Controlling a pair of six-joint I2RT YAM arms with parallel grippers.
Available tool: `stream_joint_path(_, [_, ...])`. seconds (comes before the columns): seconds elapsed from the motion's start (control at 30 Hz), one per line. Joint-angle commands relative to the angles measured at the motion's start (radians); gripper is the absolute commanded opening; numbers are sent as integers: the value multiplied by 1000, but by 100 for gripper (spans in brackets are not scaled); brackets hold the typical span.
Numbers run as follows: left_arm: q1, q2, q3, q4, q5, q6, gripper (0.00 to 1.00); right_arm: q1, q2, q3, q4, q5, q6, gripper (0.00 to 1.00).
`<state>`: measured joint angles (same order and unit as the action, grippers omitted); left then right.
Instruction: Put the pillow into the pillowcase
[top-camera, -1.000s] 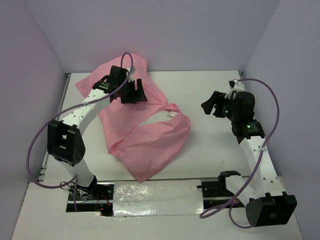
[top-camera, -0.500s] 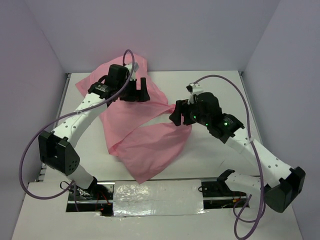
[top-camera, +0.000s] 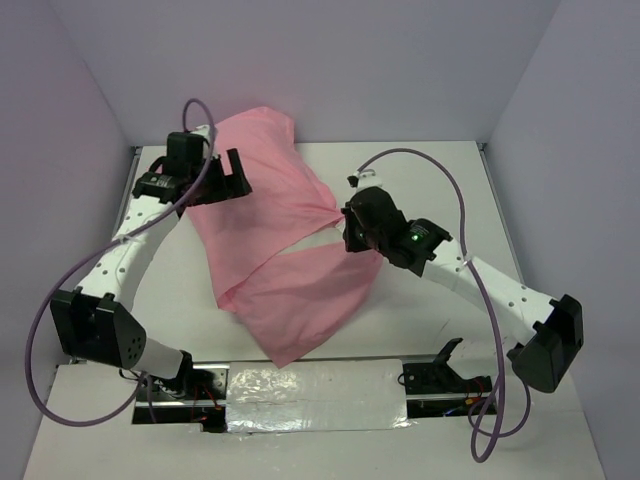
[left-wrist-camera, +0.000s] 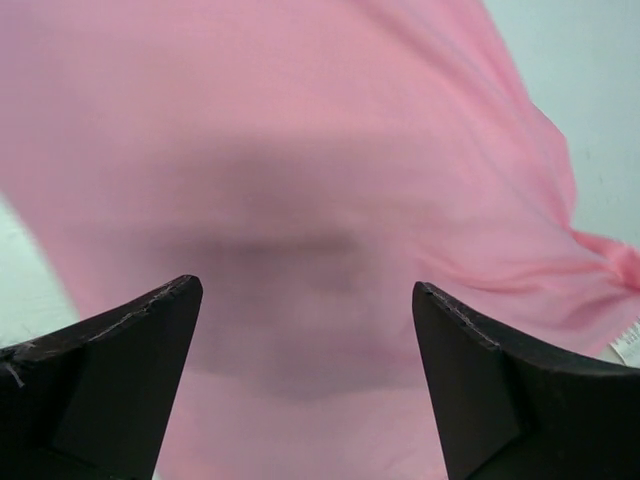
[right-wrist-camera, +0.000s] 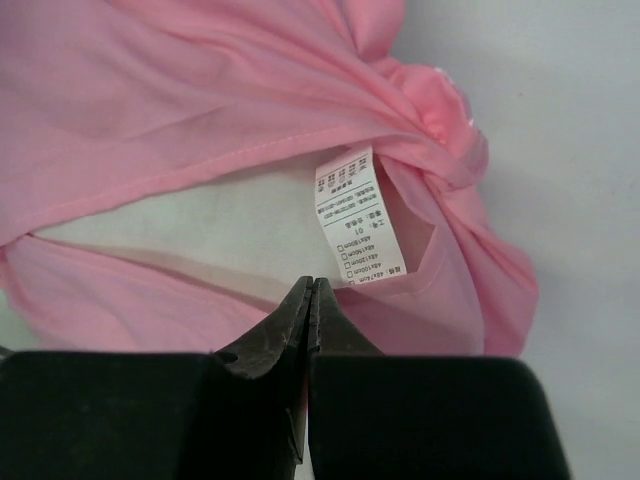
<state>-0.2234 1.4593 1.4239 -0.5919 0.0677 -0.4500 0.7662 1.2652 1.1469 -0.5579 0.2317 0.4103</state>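
The pink pillowcase (top-camera: 270, 200) lies spread over the middle and back of the table. It runs up against the back wall at the far end. A strip of the white table (right-wrist-camera: 200, 225) shows in its mouth between the two pink hems. My right gripper (top-camera: 350, 225) is at that mouth, its tips (right-wrist-camera: 313, 282) shut together in the air above the lower hem just below the white care label (right-wrist-camera: 360, 220). My left gripper (top-camera: 235, 178) hovers at the back left over the flat pillowcase (left-wrist-camera: 300, 150). It is wide open (left-wrist-camera: 305, 290) with nothing between its fingers.
Grey walls close in the white table (top-camera: 430, 170) at the back and on both sides. A shiny foil strip (top-camera: 315, 395) runs along the near edge between the arm bases. Purple cables loop off both arms.
My right arm swung left to the pillowcase mouth and its jaws closed there. My left gripper opened fully and drew back to the left, still above the fabric, which now lies smoother.
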Motion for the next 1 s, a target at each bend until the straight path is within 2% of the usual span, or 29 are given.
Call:
stream_joint_path(0.0, [64, -68, -16, 4, -44, -61, 99, 8, -17, 77, 56, 100, -45, 0])
stream_joint_path(0.1, [88, -117, -55, -23, -62, -73, 99, 10, -38, 100, 49, 100, -82, 0])
stream_joint_path(0.23, [120, -207, -127, -51, -94, -81, 99, 5, -73, 85, 266, -23, -134, 0])
stream_joint_path(0.37, [163, -275, -181, -80, -112, -88, 99, 7, 77, 255, 263, -34, -185, 0])
stream_joint_path(0.57, [222, -336, -201, -166, -114, -104, 99, -28, 403, 488, 243, 122, -217, 0])
stream_joint_path(0.67, [256, -344, -177, -207, -132, -111, 99, -71, 571, 652, 204, 130, -196, 0])
stream_joint_path(0.77, [274, -326, -145, -229, -167, -119, 99, -117, 632, 683, 226, 117, -199, 0])
stream_joint_path(0.8, [288, -317, -137, -232, -170, -124, 99, -172, 640, 698, 234, 86, -199, 6])
stream_joint_path(0.83, [291, -309, -128, -229, -161, -124, 99, -207, 645, 723, 216, -66, -193, 18])
stream_joint_path(0.87, [295, -292, -115, -224, -160, -128, 99, -240, 642, 747, 160, -159, -194, 36])
stream_joint_path(0.9, [302, -283, -109, -215, -163, -136, 99, -272, 626, 745, 145, -220, -206, 66])
stream_joint_path(0.93, [305, -275, -100, -213, -166, -136, 99, -271, 553, 713, 138, -253, -252, 78])
stream_joint_path(0.97, [311, -258, -86, -209, -173, -144, 99, -260, 501, 601, 150, -237, -280, 97])
